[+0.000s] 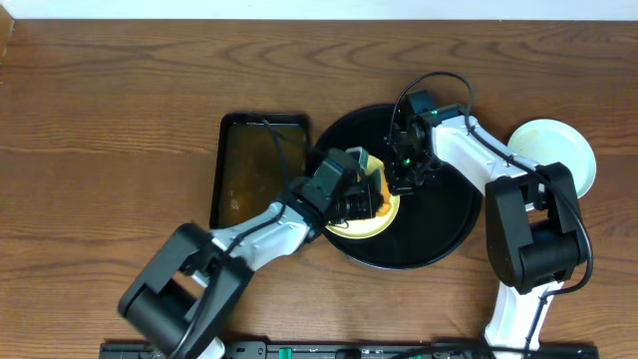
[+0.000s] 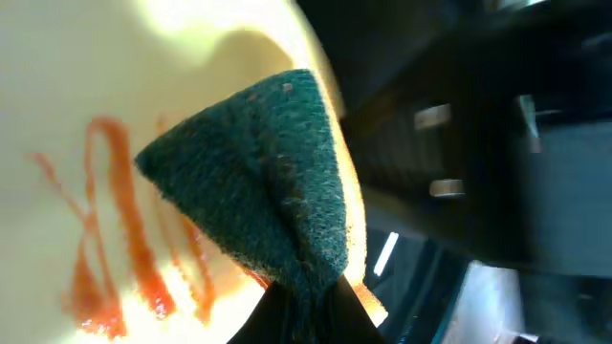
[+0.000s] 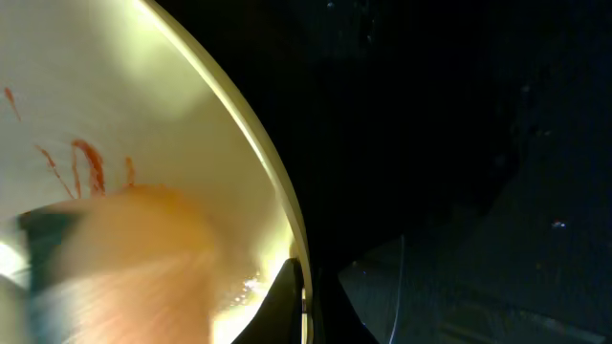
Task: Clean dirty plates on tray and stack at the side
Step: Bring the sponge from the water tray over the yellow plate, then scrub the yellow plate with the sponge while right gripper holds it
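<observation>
We see a wood-grain table (image 1: 100, 90), brown with a low sheen. Tray (image 1: 449, 214): glossy black, smooth, looks like plastic. Yellow plate (image 2: 57, 86): smooth and glazed-looking, with wet orange streaks (image 2: 132, 220). Sponge (image 2: 268, 182): rough green scouring fibre on soft orange foam. White plate (image 1: 558, 150), at the tray's 3 o'clock: smooth. Pan (image 1: 218, 170), at 9 o'clock: black, with sheen off the brown water (image 1: 254, 165).

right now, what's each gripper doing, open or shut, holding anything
left gripper: shut on the sponge.
right gripper: shut on the rim of the yellow plate.
</observation>
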Robot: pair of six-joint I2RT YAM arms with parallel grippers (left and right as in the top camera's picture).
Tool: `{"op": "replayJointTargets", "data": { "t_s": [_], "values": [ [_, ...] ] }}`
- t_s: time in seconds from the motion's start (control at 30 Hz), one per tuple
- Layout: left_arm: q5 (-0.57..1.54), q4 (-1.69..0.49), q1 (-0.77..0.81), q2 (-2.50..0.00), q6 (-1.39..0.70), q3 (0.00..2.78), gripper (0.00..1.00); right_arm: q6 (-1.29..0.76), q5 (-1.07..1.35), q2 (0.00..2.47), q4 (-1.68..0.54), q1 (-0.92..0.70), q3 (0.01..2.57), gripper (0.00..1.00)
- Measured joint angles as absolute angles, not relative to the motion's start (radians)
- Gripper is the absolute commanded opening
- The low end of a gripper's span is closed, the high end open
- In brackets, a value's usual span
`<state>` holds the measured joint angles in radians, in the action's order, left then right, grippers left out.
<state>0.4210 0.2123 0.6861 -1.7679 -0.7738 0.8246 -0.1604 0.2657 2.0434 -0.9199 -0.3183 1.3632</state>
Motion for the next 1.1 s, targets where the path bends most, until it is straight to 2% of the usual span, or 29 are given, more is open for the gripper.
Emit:
{"op": "replayJointTargets", "data": {
  "t_s": [0.33, 0.53, 0.67, 1.1],
  "values": [
    [0.389, 0.160, 0.691, -1.794, -0.841, 0.825, 0.08, -0.160, 0.258, 2.043, -0.929, -0.318, 1.364, 0.01],
    [0.246, -0.006, 0.701, -1.774, -0.834, 0.850, 0.08, -0.161, 0.258, 2.043, -0.933, -0.319, 1.364, 0.01],
    [0.157, -0.019, 0.701, -1.766, -0.823, 0.852, 0.08, -0.168, 0.256, 2.043, -0.938, -0.319, 1.364, 0.01],
    [0.040, 0.001, 0.649, -1.711, -0.630, 0.851, 0.08, -0.172, 0.253, 2.043, -0.943, -0.319, 1.365, 0.01]
  ]
}}
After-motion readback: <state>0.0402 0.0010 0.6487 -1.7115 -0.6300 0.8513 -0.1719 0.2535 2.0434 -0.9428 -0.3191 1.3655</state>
